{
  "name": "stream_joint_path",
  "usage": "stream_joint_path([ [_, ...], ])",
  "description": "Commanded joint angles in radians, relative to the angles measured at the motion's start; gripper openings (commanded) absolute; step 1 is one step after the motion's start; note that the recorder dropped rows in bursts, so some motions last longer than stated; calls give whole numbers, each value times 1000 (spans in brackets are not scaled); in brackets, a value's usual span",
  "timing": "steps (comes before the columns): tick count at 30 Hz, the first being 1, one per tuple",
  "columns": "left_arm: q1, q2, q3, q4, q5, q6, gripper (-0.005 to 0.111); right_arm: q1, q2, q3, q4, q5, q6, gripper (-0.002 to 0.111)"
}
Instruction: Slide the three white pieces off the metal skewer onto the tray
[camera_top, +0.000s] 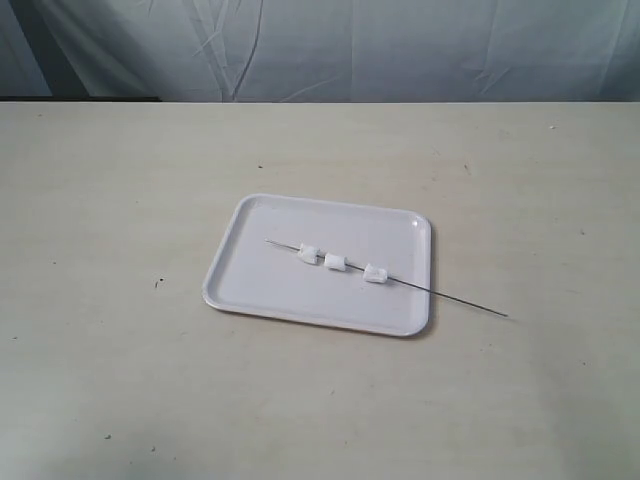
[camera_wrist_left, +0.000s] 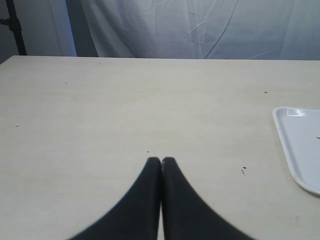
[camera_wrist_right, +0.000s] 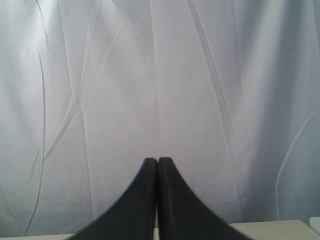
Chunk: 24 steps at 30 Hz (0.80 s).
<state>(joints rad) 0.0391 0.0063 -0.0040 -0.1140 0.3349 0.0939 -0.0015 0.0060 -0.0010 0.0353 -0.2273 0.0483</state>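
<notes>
The white tray (camera_top: 300, 300) lies flat near the middle of the table in the exterior view. Across it rests the thin metal skewer (camera_top: 460, 301), its right end sticking out past the tray's rim onto the table. Three white pieces are threaded on it: one (camera_top: 308, 252), a second (camera_top: 335, 262) and a third (camera_top: 375, 273). Neither arm shows in the exterior view. My left gripper (camera_wrist_left: 161, 160) is shut with nothing in it, above bare table, and the tray's corner (camera_wrist_left: 300, 145) sits off to one side. My right gripper (camera_wrist_right: 158, 160) is shut and empty, facing the curtain.
A pale beige table (camera_top: 120, 200) spreads all round the tray, with a few small dark specks (camera_top: 157, 284). A grey-white curtain (camera_top: 330, 45) hangs behind the table's far edge. A dark stand (camera_wrist_left: 15, 27) shows at the curtain's edge in the left wrist view.
</notes>
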Motion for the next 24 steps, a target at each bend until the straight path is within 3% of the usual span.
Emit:
stream_joint_path([
  [1, -8, -6, 4, 8, -27, -4, 0, 3, -6, 1, -2, -16, -1, -1],
  [7, -8, -6, 4, 43, -179, -4, 0, 3, -6, 1, 36, -92, 114, -1],
  [14, -8, -6, 4, 88, -557, -14, 0, 3, -6, 1, 43, -233, 254, -1],
  [17, -8, -6, 4, 88, -675, -135, 0, 3, -6, 1, 33, -222, 351, -1],
  [20, -10, -6, -10, 139, -697, -282, 0, 3, 27, -3, -166, -155, 477, -1],
  [24, -12, 38, -98, 429, -552, -481, 0, 3, 156, -80, -594, -181, 745, -1],
])
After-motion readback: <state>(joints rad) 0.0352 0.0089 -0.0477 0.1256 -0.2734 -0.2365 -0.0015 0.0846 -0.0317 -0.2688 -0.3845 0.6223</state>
